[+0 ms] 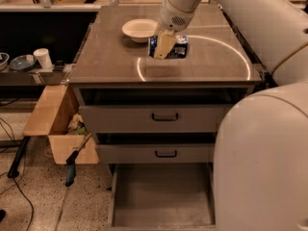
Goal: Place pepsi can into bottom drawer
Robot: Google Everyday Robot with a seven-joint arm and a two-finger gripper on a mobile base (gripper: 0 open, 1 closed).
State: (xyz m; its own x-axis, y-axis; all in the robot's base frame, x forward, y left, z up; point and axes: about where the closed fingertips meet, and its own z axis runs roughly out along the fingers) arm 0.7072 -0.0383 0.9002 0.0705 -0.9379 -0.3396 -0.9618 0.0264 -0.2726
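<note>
Dim, warm light — ring glare on tabletop (110, 57) near claw (166, 49).

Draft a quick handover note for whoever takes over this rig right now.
The pincer holds the pepsi can above the cabinet top, beside the white bowl.
The bottom drawer is pulled open, can not in it.
Done: drawer open, can lifted.
Left: lower can into the bottom drawer, release.

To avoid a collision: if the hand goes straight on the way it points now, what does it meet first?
The hand points down and already holds the pepsi can, so the cabinet top under it comes first. Depth is hard to judge.
</note>
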